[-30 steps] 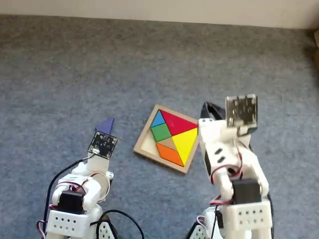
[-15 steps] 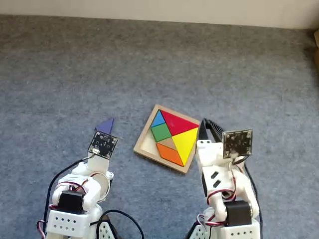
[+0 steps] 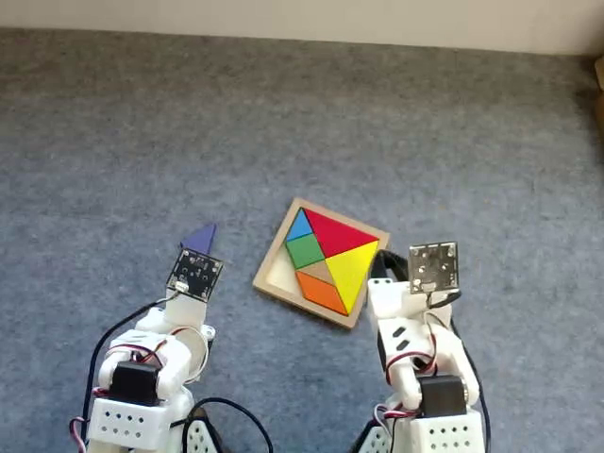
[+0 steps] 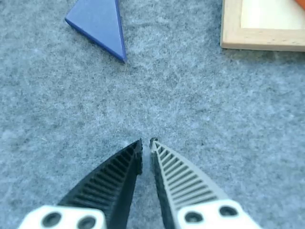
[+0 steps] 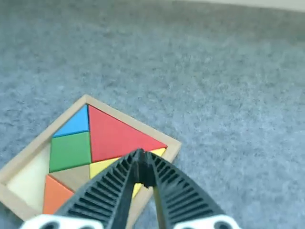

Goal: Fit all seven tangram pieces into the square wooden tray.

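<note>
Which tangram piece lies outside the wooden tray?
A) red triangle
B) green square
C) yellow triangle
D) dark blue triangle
D: the dark blue triangle lies on the carpet, apart from the wooden tray, which has a bare gap.

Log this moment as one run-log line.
tray: six pieces in, one gap | blue triangle: on carpet, outside tray | left end effector: shut, empty | right end effector: shut, empty, by tray edge
</note>
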### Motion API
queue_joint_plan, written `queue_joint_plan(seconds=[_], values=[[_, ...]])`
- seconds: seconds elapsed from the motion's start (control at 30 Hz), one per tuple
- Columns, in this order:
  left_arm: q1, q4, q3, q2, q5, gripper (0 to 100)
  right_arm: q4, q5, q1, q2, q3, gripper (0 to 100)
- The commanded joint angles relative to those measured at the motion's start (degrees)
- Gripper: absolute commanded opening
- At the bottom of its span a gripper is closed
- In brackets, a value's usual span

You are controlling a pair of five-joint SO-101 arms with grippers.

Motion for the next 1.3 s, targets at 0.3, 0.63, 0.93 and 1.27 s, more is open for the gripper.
queue_joint_plan(seconds=[0.3,0.63,0.93,1.27], values=[[0.3,0.2,1.2,-3.1,0.0,5,19.7,-0.4,1.9,-1.1,7.2,0.5],[0.3,0.2,1.2,-3.1,0.0,5,28.0,0.0,2.2,-1.2,7.2,0.5],[0.3,0.2,1.2,-3.1,0.0,5,28.1,-0.4,2.2,-1.3,7.2,0.5],[0.6,0.2,1.1,-3.1,0.1,5,28.2,-0.4,2.2,-1.6,7.3,0.5]])
